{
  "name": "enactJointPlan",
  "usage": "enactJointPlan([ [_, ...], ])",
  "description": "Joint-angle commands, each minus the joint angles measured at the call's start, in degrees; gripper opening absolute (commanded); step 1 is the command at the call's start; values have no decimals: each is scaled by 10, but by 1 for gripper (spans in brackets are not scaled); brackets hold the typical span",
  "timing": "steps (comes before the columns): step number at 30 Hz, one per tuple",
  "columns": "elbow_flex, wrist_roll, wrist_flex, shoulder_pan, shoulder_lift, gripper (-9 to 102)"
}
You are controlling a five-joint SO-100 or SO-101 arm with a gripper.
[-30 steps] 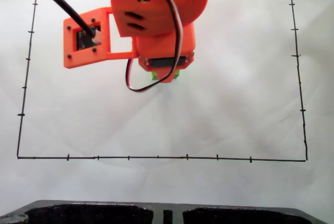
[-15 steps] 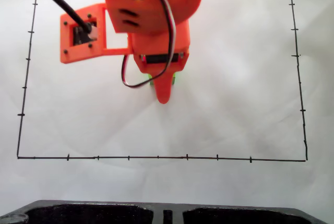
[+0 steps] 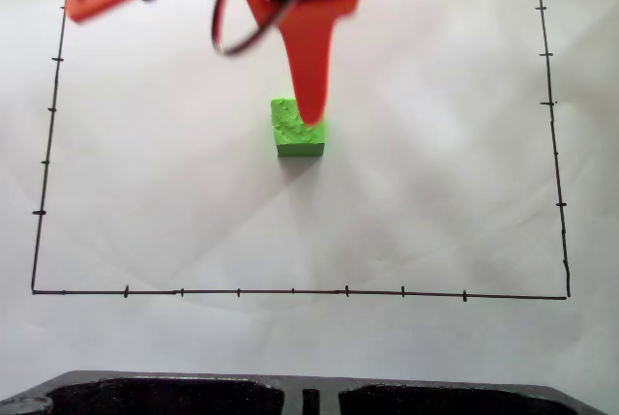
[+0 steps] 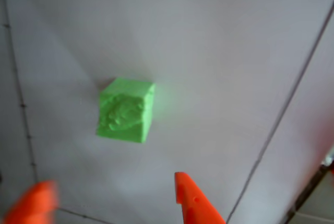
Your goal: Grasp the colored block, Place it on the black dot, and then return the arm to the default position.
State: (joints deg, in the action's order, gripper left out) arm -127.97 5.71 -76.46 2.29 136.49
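The tool (image 4: 115, 200) has lifted clear w/ jaws apart & empty, leaving the colored block (image 3: 297, 129) resting on the white paper (image 3: 435, 192) inside the border lines; dot not visible, presumably beneath, so placement looks done, return pending.

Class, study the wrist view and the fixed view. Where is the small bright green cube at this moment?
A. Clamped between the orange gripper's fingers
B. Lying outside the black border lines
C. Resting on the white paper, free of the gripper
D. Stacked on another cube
C: in the wrist view the small bright green cube sits on the white paper with the orange gripper open and clear of it; the fixed view shows the cube inside the black border lines.
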Motion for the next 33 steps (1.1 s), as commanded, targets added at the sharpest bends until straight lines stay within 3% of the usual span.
enactJointPlan([
  [1,-20,-10,-8,-22,74,19],
  [6,-82,-26,-5,-42,164,0],
  [15,-198,-75,62,-63,304,0],
  [25,-345,-98,213,-62,409,0],
  [33,-425,-99,269,-51,470,0],
])
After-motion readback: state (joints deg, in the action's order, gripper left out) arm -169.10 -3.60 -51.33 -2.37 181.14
